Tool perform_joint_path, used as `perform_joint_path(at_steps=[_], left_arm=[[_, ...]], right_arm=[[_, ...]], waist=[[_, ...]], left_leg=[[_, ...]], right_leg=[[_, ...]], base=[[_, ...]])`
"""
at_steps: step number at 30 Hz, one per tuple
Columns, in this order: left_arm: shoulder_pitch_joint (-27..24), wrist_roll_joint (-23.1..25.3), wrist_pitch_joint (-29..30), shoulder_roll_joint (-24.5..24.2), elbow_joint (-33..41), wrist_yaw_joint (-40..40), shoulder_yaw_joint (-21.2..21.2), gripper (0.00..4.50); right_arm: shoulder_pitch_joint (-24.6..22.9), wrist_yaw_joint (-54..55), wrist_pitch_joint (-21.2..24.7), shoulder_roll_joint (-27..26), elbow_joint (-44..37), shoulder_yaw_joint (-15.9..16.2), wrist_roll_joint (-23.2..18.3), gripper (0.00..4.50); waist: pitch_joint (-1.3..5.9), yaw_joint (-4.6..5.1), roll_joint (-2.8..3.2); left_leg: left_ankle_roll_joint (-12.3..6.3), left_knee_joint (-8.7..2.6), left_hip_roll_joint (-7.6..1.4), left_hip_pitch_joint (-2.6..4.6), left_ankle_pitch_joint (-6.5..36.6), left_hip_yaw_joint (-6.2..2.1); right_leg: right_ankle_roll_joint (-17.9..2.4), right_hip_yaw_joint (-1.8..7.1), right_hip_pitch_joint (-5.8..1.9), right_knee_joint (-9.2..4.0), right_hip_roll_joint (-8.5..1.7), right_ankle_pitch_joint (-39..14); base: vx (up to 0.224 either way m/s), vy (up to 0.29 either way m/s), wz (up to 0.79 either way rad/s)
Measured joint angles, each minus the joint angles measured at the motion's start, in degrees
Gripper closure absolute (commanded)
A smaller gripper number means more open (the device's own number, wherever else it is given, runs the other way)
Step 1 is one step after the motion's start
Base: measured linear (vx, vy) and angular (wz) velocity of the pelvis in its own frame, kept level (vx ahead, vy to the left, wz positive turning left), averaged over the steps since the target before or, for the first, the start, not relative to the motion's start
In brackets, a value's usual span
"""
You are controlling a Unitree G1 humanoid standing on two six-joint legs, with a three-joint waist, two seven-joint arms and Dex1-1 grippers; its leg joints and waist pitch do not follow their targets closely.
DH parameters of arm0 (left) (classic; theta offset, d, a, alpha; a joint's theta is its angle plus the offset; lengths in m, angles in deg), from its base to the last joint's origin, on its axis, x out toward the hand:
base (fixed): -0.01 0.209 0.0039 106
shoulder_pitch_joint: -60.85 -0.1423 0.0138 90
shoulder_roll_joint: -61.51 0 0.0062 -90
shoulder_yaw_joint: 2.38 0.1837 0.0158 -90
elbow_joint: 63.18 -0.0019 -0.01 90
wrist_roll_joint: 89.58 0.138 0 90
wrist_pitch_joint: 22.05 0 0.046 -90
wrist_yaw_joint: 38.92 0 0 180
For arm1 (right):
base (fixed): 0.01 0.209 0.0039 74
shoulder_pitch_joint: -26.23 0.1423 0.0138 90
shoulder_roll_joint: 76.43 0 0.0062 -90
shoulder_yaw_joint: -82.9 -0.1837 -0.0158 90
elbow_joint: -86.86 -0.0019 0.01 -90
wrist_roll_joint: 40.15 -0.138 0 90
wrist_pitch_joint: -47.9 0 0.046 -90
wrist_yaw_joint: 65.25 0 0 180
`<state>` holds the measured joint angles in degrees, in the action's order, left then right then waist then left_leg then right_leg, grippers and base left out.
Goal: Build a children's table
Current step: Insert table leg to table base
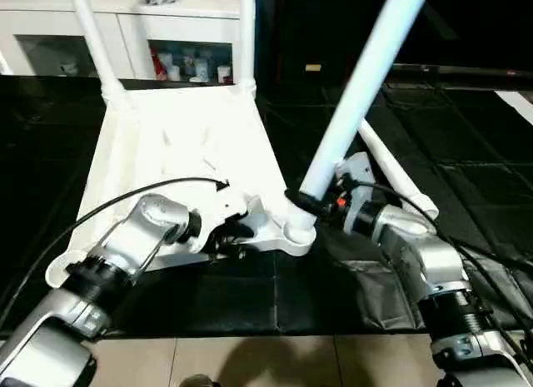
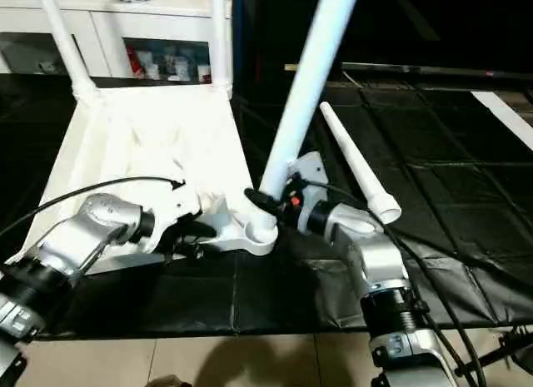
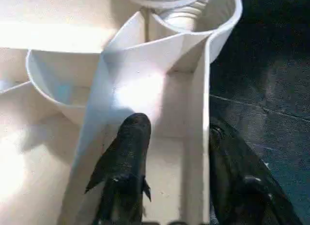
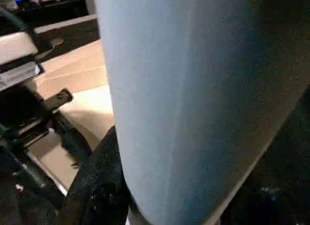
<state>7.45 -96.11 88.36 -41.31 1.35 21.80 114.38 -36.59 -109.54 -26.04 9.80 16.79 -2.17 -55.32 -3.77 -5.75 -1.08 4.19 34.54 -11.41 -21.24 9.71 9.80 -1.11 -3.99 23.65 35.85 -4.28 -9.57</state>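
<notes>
So the children's table [image 1: 179, 146] is lying upside down on the black floor mat [image 1: 250, 295] in front of the white glass-door cabinet [image 1: 125, 37], ribbed underside up, with two legs already standing at the far corners. The step in hand looks like seating a third leg [image 1: 358, 96] into the near corner socket [image 1: 298, 230]. The right gripper [image 1: 321, 200] is clamped around that leg just above its base, black fingers wrapping the tube, and the leg leans off to the right rather than standing straight. The left gripper [image 3: 174, 152] has one finger inside the frame channel and the other outside the rim wall right by that same corner, straddling the wall; I can't tell if it's actually pinching it yet or only closing in. A fourth leg [image 2: 354, 158] lies loose on the mat just beyond the right arm. If I were doing this, I'd get the left claw firmly on that rim first so the tabletop can't skate around on the mat, then bring the leg upright so its end lines up with the socket before twisting. Starting it while it's leaning is asking for a cross-thread or a jam, I reckon. Grip low like it's doing now, since that gives better control of the base, and keep the cables [image 1: 125, 195] clear of the corner.
</notes>
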Motion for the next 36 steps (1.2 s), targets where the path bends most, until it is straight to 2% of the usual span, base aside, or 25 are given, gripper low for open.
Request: perform_joint_path(at_steps=[11, 17, 20, 22, 28, 36], left_arm=[[-0.06, -0.03, 0.77, 0.45, -0.03, 1.00, -0.34, 3.74], [1.34, -0.05, -1.18, 2.81, -4.98, -0.60, -2.94, 4.09], [2.02, -0.42, -2.23, 3.57, -6.67, -0.47, -3.73, 4.24], [2.20, -0.56, -2.78, 3.95, -7.82, 0.10, -4.43, 4.50], [2.78, 0.05, -5.22, 4.47, -9.92, 1.47, -4.78, 4.50], [3.64, 2.52, -7.07, 4.54, -10.96, 1.45, -3.88, 4.50]], right_arm=[[-0.31, -0.46, -0.40, 0.34, -0.13, 0.07, 0.20, 2.59], [-0.19, -0.47, -1.22, 0.22, 0.17, 0.62, 1.20, 2.59], [1.04, -0.44, -1.19, 0.26, 1.44, 0.88, 1.61, 2.59], [2.48, -0.52, -1.27, 0.24, 3.07, 1.33, 2.06, 2.59], [4.73, 0.18, -2.75, -0.17, 7.24, 1.23, 2.68, 2.59], [5.50, -0.28, -1.42, -0.13, 7.79, 1.26, 3.42, 2.59]], waist=[[-0.01, 0.00, 0.02], [-0.01, 0.09, 0.02], [-0.01, 0.10, 0.02], [-0.01, 0.43, 0.02], [-0.01, 0.75, 0.01], [0.00, 0.69, -0.03]], left_leg=[[0.00, 0.00, 0.00, 0.08, 0.00, 0.00], [0.00, 0.00, 0.00, 0.11, 0.00, 0.00], [0.00, 0.00, 0.00, 0.11, 0.00, 0.00], [0.00, 0.00, 0.01, 0.09, 0.00, 0.02], [-0.01, -0.15, 0.01, 0.08, 0.01, 0.05], [0.00, -0.12, 0.00, 0.24, 0.00, 0.05]], right_leg=[[0.04, 0.00, -0.05, 0.01, 0.00, -0.02], [0.13, 0.00, -0.06, 0.01, 0.00, -0.07], [0.13, 0.01, -0.07, -0.01, 0.00, -0.07], [0.09, 0.02, -0.07, -0.05, 0.00, -0.05], [-0.13, 0.02, -0.01, -0.12, 0.01, 0.07], [0.17, 0.03, -0.16, -0.11, 0.01, -0.11]], base=[[0.000, 0.000, 0.00], [0.000, 0.000, 0.00], [0.000, 0.000, 0.00], [0.000, 0.000, 0.00], [0.000, 0.000, 0.00], [0.000, 0.000, 0.00]])
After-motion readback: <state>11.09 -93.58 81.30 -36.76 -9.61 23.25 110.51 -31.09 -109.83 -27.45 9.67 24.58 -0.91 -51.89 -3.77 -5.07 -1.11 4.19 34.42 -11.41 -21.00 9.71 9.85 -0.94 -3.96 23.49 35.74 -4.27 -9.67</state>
